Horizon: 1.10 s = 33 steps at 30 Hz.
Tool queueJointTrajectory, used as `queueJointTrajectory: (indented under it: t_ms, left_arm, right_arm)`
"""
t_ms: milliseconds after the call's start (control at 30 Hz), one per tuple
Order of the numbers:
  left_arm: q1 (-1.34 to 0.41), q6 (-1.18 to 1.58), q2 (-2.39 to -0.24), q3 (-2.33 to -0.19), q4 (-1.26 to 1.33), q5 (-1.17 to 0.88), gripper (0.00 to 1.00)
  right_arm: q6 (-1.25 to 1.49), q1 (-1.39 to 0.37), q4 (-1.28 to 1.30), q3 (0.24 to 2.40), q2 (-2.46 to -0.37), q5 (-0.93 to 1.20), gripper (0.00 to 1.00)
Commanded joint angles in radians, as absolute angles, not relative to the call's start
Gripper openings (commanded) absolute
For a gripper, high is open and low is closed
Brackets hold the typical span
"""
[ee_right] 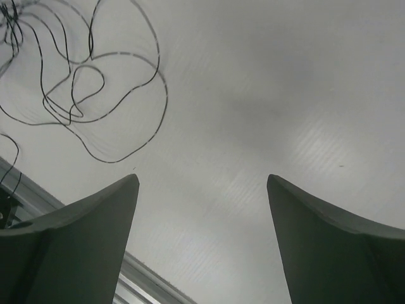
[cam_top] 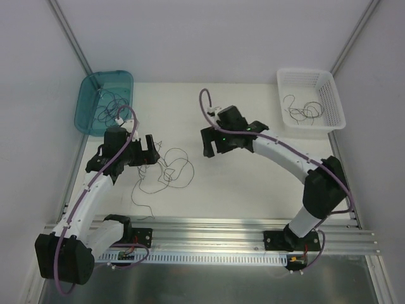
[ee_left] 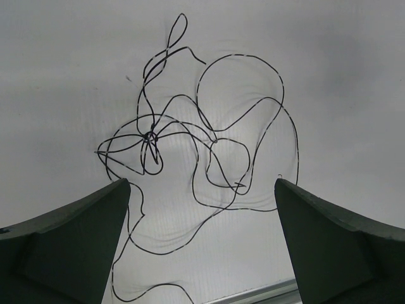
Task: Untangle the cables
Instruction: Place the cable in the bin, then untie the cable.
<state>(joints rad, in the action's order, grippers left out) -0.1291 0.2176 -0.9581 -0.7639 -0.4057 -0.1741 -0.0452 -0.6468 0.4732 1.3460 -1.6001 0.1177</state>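
The cables (cam_top: pixel 168 168) lie as a loose tangle of thin dark strands on the white table, left of centre. My left gripper (cam_top: pixel 147 152) hovers at the tangle's left edge, open wide. In the left wrist view the knot of the cables (ee_left: pixel 152 136) sits ahead of the left gripper (ee_left: pixel 201 182), and a few loops trail between its fingers without touching them. My right gripper (cam_top: pixel 212 142) hangs open over bare table to the right of the tangle. The right wrist view shows the cables (ee_right: pixel 69 114) at the upper left, well clear of the right gripper (ee_right: pixel 202 177).
A teal bin (cam_top: pixel 88 82) at the back left holds a few thin strands (cam_top: pixel 111 107). A white basket (cam_top: pixel 332 95) at the back right holds more strands (cam_top: pixel 304 111). An aluminium rail (cam_top: pixel 209 228) runs along the table's near edge.
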Motion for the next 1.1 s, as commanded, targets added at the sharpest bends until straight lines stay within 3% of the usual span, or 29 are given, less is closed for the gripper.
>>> queueJointTrajectory:
  t_ms: [0,133,167,300,700,800,900,933,967,1067]
  left_arm:
    - [-0.121,0.252,-0.976,-0.744,-0.420,-0.175,0.99]
    - [-0.120,0.255,-1.008,-0.750,-0.430,-0.124,0.99]
    - [-0.121,0.256,-1.012,-0.749,-0.431,-0.117,0.99]
    - [-0.121,0.259,-1.045,-0.750,-0.434,-0.110,0.99]
    - [-0.121,0.255,-1.120,-0.772,-0.439,-0.091,0.99]
    - [-0.121,0.255,-1.166,-0.787,-0.439,-0.084,0.99]
    - [-0.118,0.253,-1.224,-0.807,-0.442,-0.084,0.99]
    - [-0.118,0.255,-1.238,-0.811,-0.442,-0.089,0.99]
    - [-0.117,0.255,-1.250,-0.818,-0.445,-0.090,0.99]
    - [-0.114,0.264,-1.278,-0.824,-0.446,-0.110,0.99]
  right_arm:
    - [0.054,-0.765,0.384,1.351,-1.676,0.077,0.86]
    - [0.147,-0.814,0.281,1.403,-1.813,-0.030,0.76]
    - [0.158,-0.818,0.247,1.428,-1.866,-0.040,0.67]
    - [0.172,-0.827,0.198,1.503,-1.980,-0.051,0.59]
    - [0.150,-0.828,0.222,1.744,-2.229,0.037,0.51]
    - [0.152,-0.828,0.209,1.741,-2.241,0.057,0.41]
    - [0.155,-0.830,0.190,1.715,-2.226,0.078,0.23]
    - [0.155,-0.831,0.177,1.686,-2.209,0.089,0.10]
    - [0.150,-0.837,0.163,1.665,-2.163,0.089,0.03]
    - [0.124,-0.850,0.136,1.580,-2.029,0.051,0.01]
